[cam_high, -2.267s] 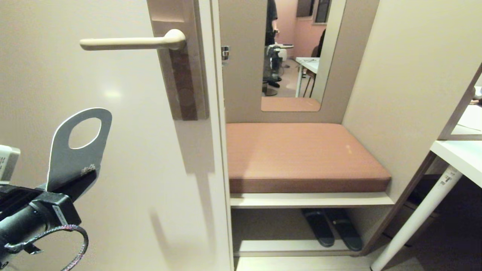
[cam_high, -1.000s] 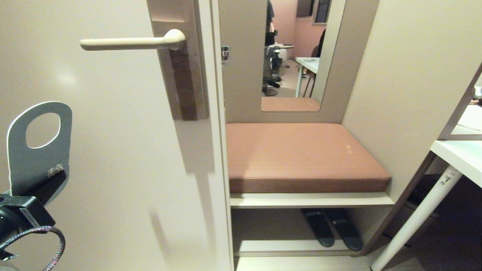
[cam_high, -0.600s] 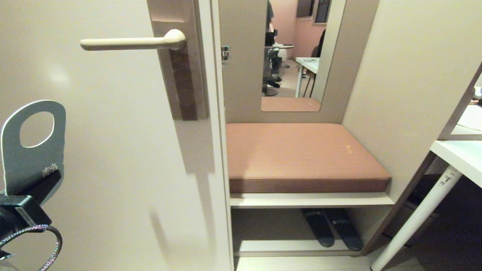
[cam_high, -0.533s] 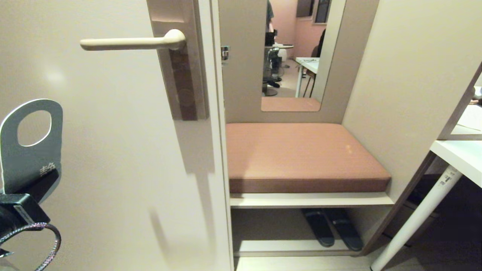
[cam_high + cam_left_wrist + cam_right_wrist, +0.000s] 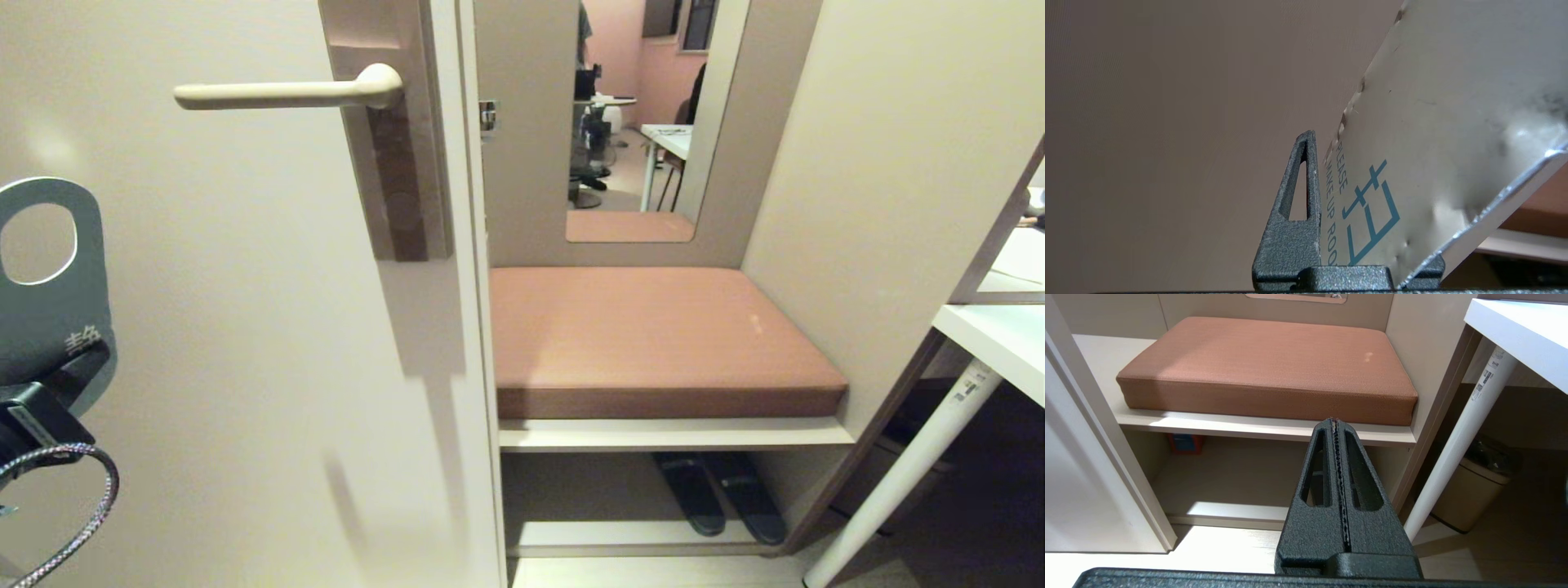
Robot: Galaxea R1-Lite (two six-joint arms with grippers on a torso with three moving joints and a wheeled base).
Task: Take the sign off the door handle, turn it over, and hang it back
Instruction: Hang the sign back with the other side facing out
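Note:
The sign (image 5: pixel 59 322) stands upright at the far left of the head view, its grey-blue side toward me and its hole at the top. My left gripper (image 5: pixel 61 374) is shut on its lower part. From the left wrist, the sign (image 5: pixel 1453 102) shows its white "PLEASE MAKE UP ROOM" face, pinched against one black finger (image 5: pixel 1294 228); the other finger is hidden behind the card. The cream door handle (image 5: pixel 277 94) juts left from its brown plate (image 5: pixel 400 188), bare, above and to the right of the sign. My right gripper (image 5: pixel 1335 422) is shut and empty, low by the bench.
Right of the door edge (image 5: pixel 473 327) is a niche with a brown cushion (image 5: pixel 653 335), dark slippers (image 5: pixel 718 494) on the shelf beneath and a mirror (image 5: pixel 637 122) above. A white table (image 5: pixel 992 335) with a slanted leg (image 5: pixel 898 482) stands at the right, a bin (image 5: pixel 1474 486) under it.
My left gripper has carried the sign leftward and upward, so the card now sits against the picture's left edge. The door handle has not moved.

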